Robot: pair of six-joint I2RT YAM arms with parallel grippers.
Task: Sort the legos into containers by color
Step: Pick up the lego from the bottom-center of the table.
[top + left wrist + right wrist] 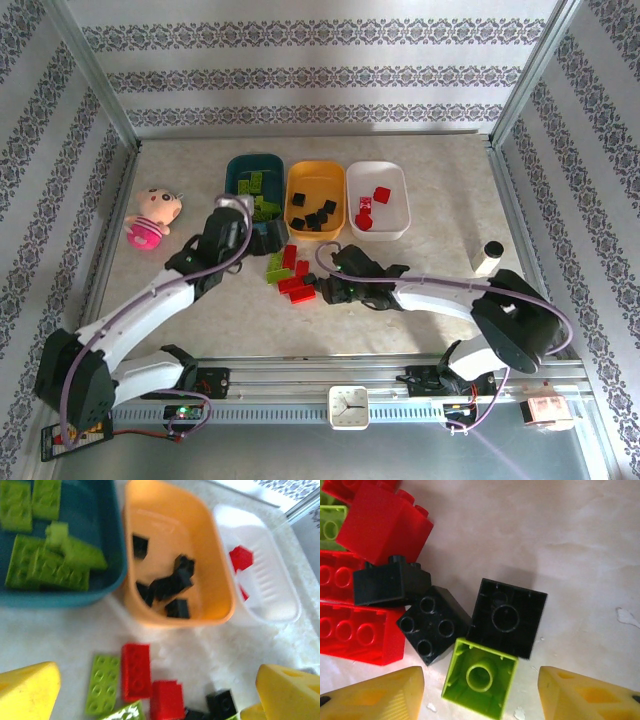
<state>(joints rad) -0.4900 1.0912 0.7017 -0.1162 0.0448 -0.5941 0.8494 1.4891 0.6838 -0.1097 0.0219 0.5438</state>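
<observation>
- Top external view: we find three tubs in a row at upper centre. The teal tub [232, 170] holds lime green bricks [258, 185], the orange tub [316, 165] holds black bricks [318, 217], and the white tub [395, 215] holds red bricks [380, 194]. We see no brick in a wrong tub.
- A loose pile [292, 275] of mixed red, lime and black pieces lies unsorted on the table [180, 170], just below the tubs at centre frame.
- Left wrist view: the left gripper [157, 692] stands spread wide with nothing between its fingers [27, 690]. It hangs over the pile's edge, near the teal tub's lower rim.
- Right wrist view: the right gripper [480, 695] is partly spread and straddles an upturned lime brick [480, 677] at lower centre. A gap shows on each side, so we record no grip yet. Two black pieces touch that brick's upper edge.
- Judgement: we assess the sort as past halfway. All three colours have bricks left on the table. The lime piece looks like the next pick, bound for the teal tub.
</observation>
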